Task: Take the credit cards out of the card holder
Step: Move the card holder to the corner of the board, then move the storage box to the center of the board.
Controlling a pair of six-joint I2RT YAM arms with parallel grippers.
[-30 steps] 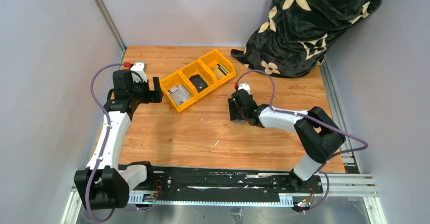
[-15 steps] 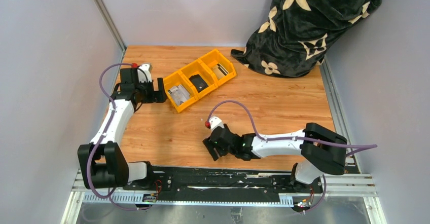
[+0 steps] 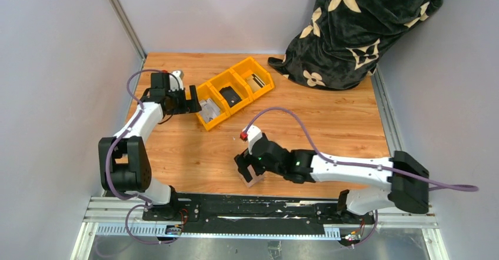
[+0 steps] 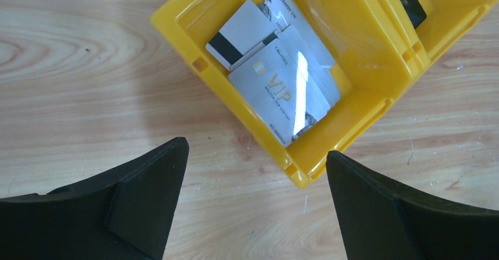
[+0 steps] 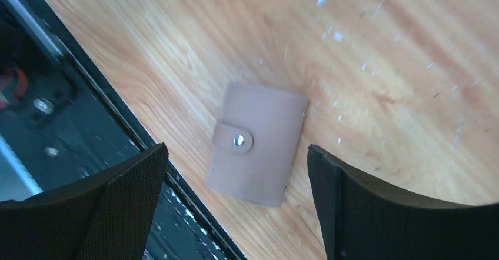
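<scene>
The card holder looks pinkish-tan here and is closed by a snap tab. It lies flat on the wood close to the table's front edge. My right gripper hovers over it, open, with its fingers well apart from the holder on both sides. Several whitish credit cards lie stacked in the nearest yellow bin. My left gripper is open and empty above the wood at that bin's near corner.
Three joined yellow bins stand in a diagonal row at the back left. The middle one holds black cards; the far one holds a small greyish item. A dark flowered blanket covers the back right. The black rail borders the front edge.
My right arm swung from the table's middle to the front edge, and its jaws widened; the card holder now lies free beneath them. My left gripper moved right, up to the cards' bin.
</scene>
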